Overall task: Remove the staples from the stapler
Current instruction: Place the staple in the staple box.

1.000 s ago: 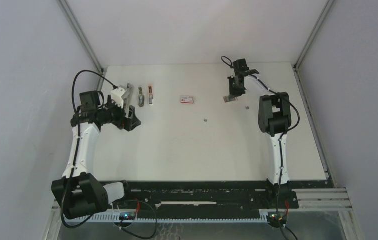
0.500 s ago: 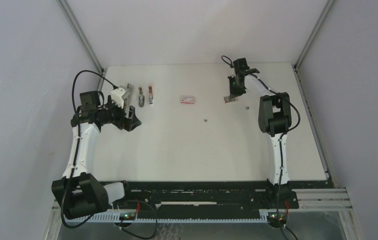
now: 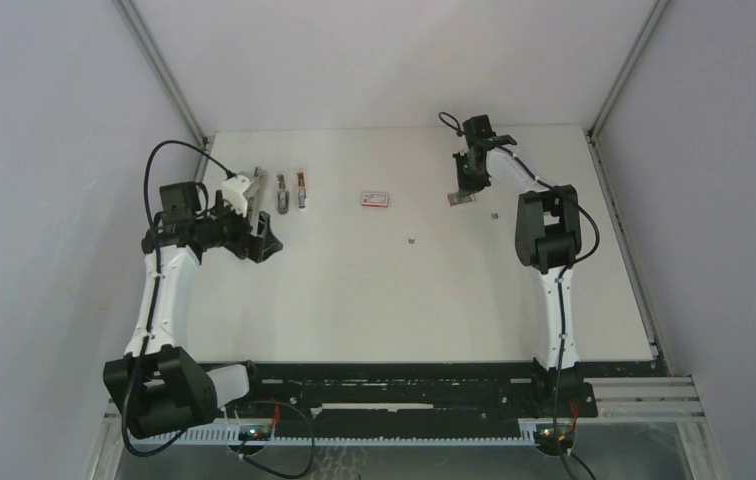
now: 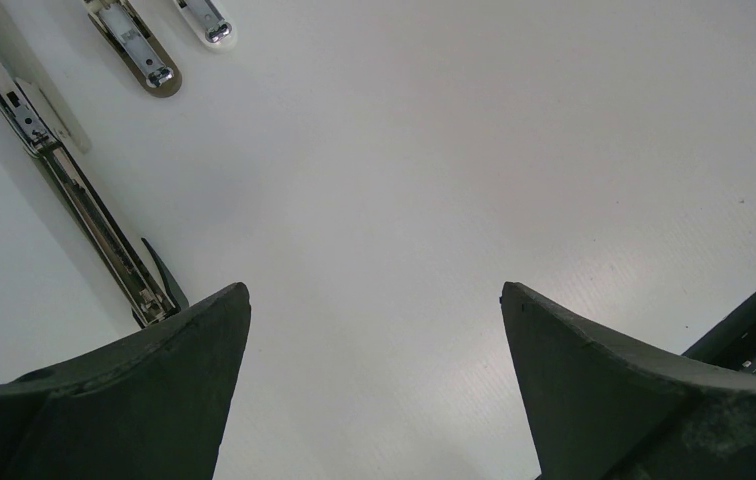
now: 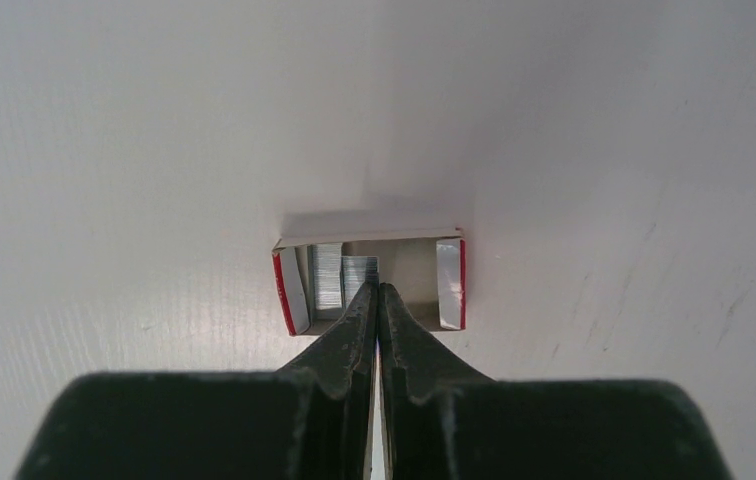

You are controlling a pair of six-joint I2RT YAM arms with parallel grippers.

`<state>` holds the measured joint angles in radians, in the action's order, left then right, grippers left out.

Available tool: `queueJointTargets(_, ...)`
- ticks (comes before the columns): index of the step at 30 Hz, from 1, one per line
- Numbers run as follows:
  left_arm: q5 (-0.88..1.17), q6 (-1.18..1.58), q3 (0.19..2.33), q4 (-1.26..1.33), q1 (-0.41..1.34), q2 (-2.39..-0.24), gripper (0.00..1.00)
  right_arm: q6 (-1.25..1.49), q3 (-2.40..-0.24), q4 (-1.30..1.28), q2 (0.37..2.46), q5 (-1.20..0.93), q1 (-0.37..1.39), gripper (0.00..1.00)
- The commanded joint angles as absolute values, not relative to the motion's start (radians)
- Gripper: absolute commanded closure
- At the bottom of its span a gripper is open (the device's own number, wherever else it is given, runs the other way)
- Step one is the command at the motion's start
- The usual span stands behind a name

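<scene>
The right tool (image 5: 376, 300), pressed together, points into an open red-edged cardboard tray (image 5: 450, 285) holding grey metallic staples (image 5: 329, 275). The left tool (image 4: 374, 292) hangs spread beside the opened steel stapler (image 4: 89, 210). The flat red-and-white box's (image 3: 375, 199) lettering is unreadable.

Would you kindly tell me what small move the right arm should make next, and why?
Probably open the right gripper slightly: its jaws are shut, tips at the grey metal staple strips inside the small red-edged open cardboard tray, and whether they pinch one cannot be told.
</scene>
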<state>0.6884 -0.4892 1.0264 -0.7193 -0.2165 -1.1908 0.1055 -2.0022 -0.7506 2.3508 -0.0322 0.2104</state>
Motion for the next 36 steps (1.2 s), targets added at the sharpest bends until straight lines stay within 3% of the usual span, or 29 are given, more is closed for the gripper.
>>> queueJointTargets(1,0.718,-0.488,0.989,-0.697,-0.226,-1.177,0.0,0.08,-2.051,-0.754,2.335,-0.011,0.225,1.0)
queueJointTargets(36,0.716,-0.489,0.989,-0.696,-0.226,-1.18,0.0,0.079,-2.075,-0.768,2.385,0.007,0.218,0.99)
